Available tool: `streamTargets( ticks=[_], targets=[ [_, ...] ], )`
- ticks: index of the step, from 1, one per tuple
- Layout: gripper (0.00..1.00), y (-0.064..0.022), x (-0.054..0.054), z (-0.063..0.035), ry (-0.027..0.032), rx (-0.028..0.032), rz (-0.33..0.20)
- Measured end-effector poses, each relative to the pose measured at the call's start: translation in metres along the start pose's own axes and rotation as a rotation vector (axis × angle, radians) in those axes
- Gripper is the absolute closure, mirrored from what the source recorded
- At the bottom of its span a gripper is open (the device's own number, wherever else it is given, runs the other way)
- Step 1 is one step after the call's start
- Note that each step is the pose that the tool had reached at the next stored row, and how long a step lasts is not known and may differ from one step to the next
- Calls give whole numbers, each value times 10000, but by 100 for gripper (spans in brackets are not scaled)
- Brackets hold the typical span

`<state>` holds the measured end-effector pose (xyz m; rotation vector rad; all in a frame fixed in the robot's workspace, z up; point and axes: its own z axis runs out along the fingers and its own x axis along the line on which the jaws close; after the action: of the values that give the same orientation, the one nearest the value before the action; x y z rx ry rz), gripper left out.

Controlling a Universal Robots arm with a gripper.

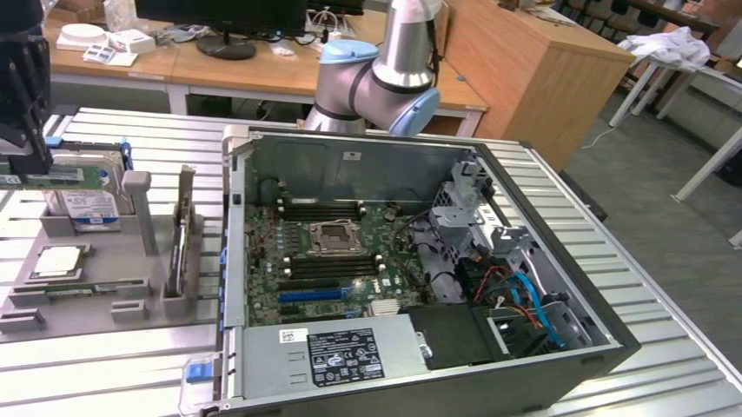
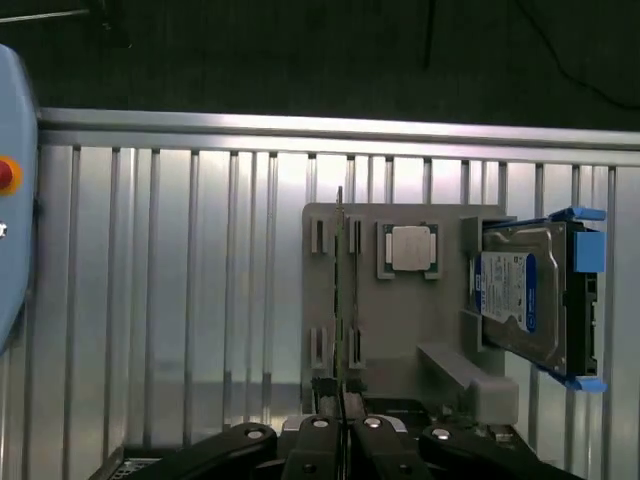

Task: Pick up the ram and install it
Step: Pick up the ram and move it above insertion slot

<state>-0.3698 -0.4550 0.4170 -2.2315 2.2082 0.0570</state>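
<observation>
the claw (image 1: pixel 33 165) hangs at the far edge of the exterior view's left, above the grey holder (image 1: pixel 116 256). its fingers are pinched narrow on the ram (image 1: pixel 52 179). the ram lies level under the fingertips, a green strip gripped from above, up in the air and apart from the holder's slots beneath it. in the wrist view the claw (image 2: pixel 341 428) looks down along the ram (image 2: pixel 340 290), which shows edge-on as a thin line running out from between the black fingers (image 2: pixel 322 455), over the holder (image 2: pixel 400 320).

just past the ram, slightly toward the exterior view's right of the claw, a hard drive (image 1: pixel 90 208) with a blue label stands upright in the holder. the wrist view shows the drive (image 2: pixel 525 295) off to one side of the ram. below the claw a cpu (image 1: pixel 56 261) lies flat in its pocket, near the ram's line in the wrist view (image 2: pixel 410 248). further from the claw, toward the exterior view's right, a thin card (image 1: pixel 186 230) stands on edge at the holder's side.

well apart from the claw, on that same side, an open case (image 1: pixel 347 161) lies on the slatted table (image 1: pixel 116 373). its motherboard (image 1: pixel 336 261) faces up, with black memory slots (image 1: pixel 319 208) beside the socket (image 1: pixel 334 234). a power supply (image 1: pixel 342 352) fills the near corner. the arm (image 1: pixel 388 69) rises behind the case.
</observation>
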Motion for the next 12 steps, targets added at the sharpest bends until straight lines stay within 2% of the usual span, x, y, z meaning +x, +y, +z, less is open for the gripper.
streamTargets(
  ticks=[1, 12],
  targets=[
    [88, 2, -2, -73, -1, 0, 0],
    [88, -2, -2, -74, 0, -1, 1]
  ],
)
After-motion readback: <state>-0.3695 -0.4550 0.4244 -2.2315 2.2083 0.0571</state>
